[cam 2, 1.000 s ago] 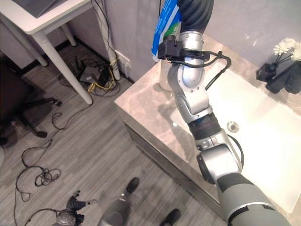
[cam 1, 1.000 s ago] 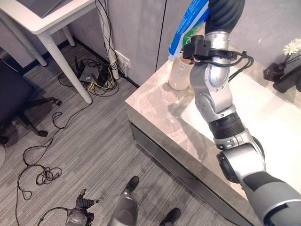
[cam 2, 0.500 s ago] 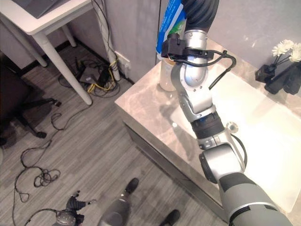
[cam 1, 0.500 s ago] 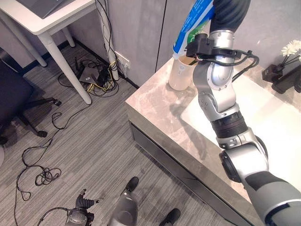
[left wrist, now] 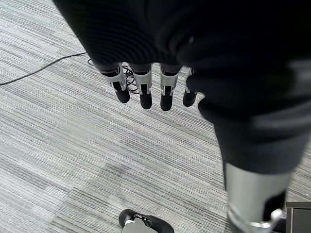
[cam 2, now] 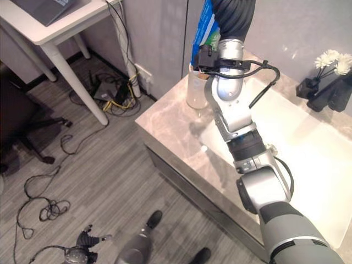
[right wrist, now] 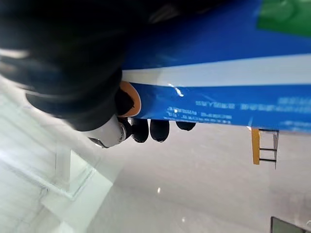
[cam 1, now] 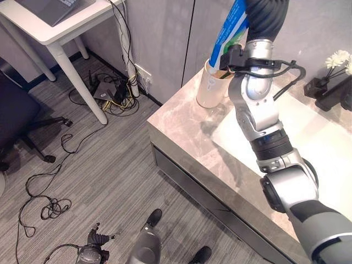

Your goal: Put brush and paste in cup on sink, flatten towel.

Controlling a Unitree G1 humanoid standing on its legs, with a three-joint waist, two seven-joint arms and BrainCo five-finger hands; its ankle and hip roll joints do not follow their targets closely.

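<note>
The right hand (right wrist: 97, 104) is reaching up over the far corner of the marble counter (cam 1: 184, 124), its fingers curling round a blue and white toothpaste tube (cam 1: 228, 33). The tube's lower end is sitting in the mouth of a cream cup (cam 1: 209, 85), and the tube is leaning up and away from it. The cup is standing upright on the counter's corner, next to the grey wall panels (cam 1: 159, 33). A white sink basin (cam 2: 308, 143) is lying sunk into the counter beside the arm, and a dark vase with white flowers (cam 1: 333, 74) is standing at the counter's far edge.

The left hand (left wrist: 146, 90) is hanging low over the floor, fingers straight and relaxed, holding nothing.

The floor (cam 1: 99, 165) is showing grey striped carpet. A white desk (cam 1: 60, 27) is standing at the far left with a laptop (cam 1: 52, 8) on top, a tangle of cables and a power strip (cam 1: 113, 88) is lying against the wall beneath it, and a dark office chair (cam 1: 19, 115) is sitting at the left edge.
</note>
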